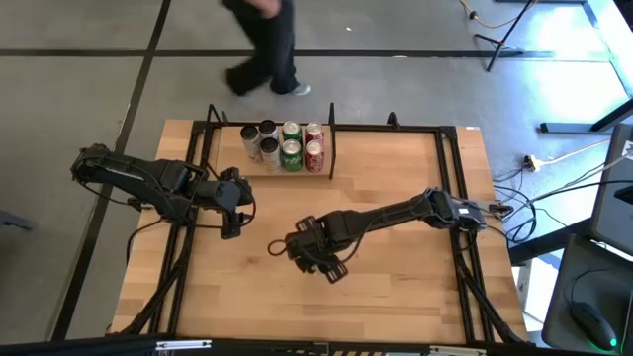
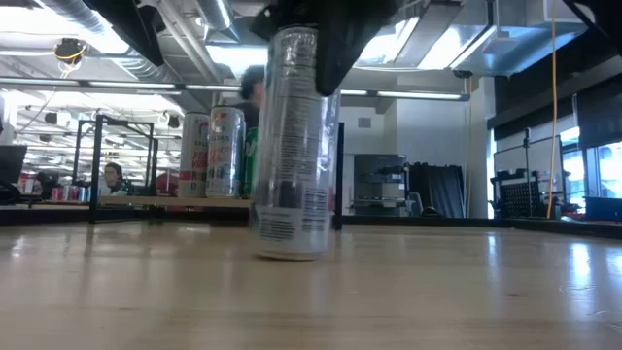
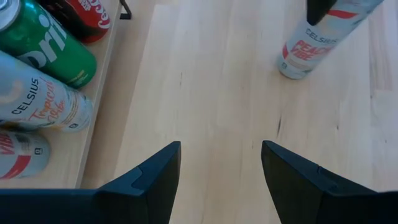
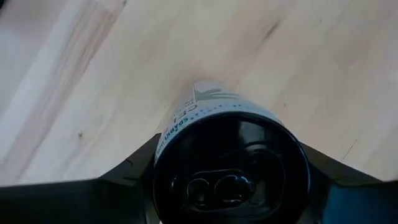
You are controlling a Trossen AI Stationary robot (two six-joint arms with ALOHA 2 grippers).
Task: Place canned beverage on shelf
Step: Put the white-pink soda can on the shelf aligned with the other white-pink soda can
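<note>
1. Right gripper point(image 1: 315, 259) has its fingers clamped around the can point(image 2: 293, 146), standing mid-table (slim silver Celsius).
2. Left gripper point(image 3: 221, 171) hangs empty, fingers apart, just beside the shelf point(image 1: 229, 150) holding other cans point(image 1: 290, 146).

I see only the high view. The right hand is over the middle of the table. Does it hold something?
Observer: Yes. In the right wrist view the right hand has its fingers on both sides of a slim can, near its top.
Operator: Is the can lifted?
Observer: In the low view the can's base looks to be on the tabletop, upright.
Operator: What brand is it?
Observer: The left wrist view shows "CELSIUS" on it.
Operator: And the left hand?
Observer: The left hand is open and empty, beside the shelf.
</note>
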